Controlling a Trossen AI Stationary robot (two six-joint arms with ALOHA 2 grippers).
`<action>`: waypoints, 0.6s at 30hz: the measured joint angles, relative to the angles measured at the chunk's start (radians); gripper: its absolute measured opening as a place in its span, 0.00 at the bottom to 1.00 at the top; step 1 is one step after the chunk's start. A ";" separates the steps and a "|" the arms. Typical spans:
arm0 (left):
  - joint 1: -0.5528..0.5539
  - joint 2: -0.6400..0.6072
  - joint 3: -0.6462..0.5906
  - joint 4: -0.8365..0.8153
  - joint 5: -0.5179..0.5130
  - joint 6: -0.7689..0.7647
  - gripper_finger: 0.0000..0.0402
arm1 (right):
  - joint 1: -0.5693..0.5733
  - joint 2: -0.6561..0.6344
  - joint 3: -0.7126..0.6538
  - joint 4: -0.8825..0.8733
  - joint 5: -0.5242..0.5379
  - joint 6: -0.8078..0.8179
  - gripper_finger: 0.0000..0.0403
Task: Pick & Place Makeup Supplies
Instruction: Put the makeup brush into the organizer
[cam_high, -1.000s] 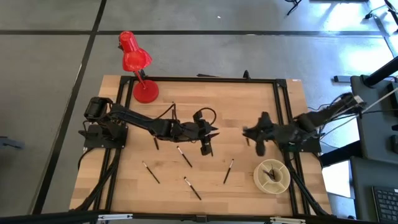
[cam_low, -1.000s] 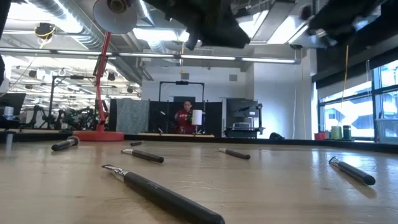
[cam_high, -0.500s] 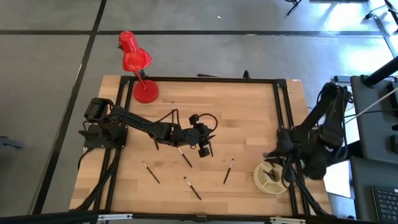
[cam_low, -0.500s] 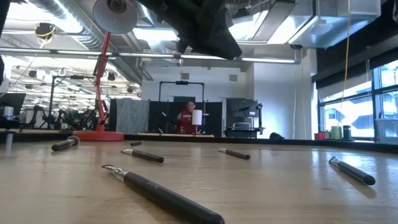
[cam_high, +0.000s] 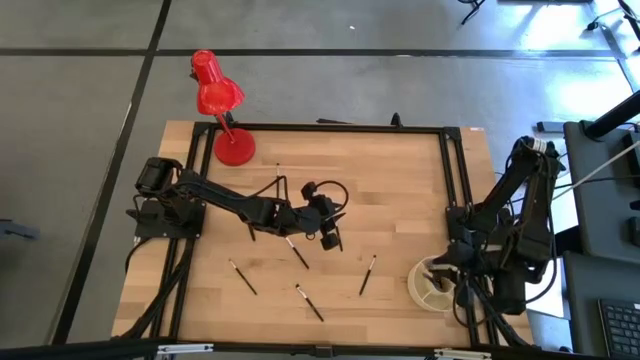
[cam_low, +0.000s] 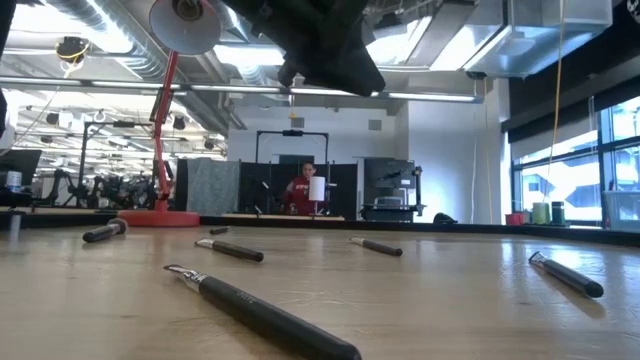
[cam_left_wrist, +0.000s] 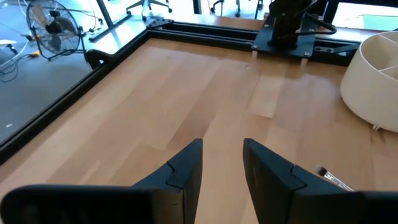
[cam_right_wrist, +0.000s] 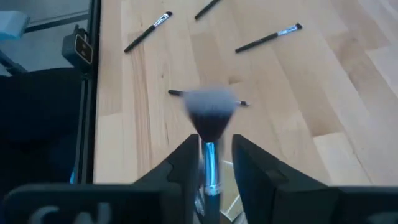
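Note:
Several slim dark makeup brushes lie flat on the wooden table, among them one in the middle (cam_high: 295, 250), one nearer (cam_high: 308, 302) and one toward the right (cam_high: 367, 275); they also show in the low view (cam_low: 262, 318). My left gripper (cam_high: 328, 236) hovers open and empty over the table's middle, just right of the middle brush; it also shows in its own wrist view (cam_left_wrist: 222, 163). My right gripper (cam_high: 441, 272) is over the round cream cup (cam_high: 416, 291) at the near right. It is opening around a brush with a fluffy head (cam_right_wrist: 210, 113). My right gripper is letting go of the brush's shiny ferrule (cam_right_wrist: 209, 155), just behind the bristles, between its two fingers. The brush lies along the fingers and its bristle head sticks out past the fingertips (cam_right_wrist: 186, 163). It is lifted clear of the table. Its handle end is hidden behind the fingers.
A red desk lamp (cam_high: 222, 110) stands at the table's far left corner. A black frame rail (cam_high: 452, 170) runs along the table's edges. The cup holds a few brushes. A person sits far off in the room behind the table (cam_low: 303, 193).
My right arm has drawn back from the table's middle right toward the near right edge and now stands over the cup. It has left the low view. My left gripper has shifted slightly to the left and down.

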 joint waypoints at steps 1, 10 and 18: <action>0.000 0.000 0.000 0.000 -0.003 0.000 0.28 | 0.000 -0.002 0.000 -0.009 -0.001 0.016 0.28; 0.002 0.000 0.000 0.000 -0.039 0.003 0.28 | -0.030 -0.038 0.035 -0.061 0.066 0.064 0.35; 0.048 0.059 0.003 0.018 -0.002 -0.125 0.28 | -0.202 -0.071 0.066 -0.094 0.200 -0.039 0.32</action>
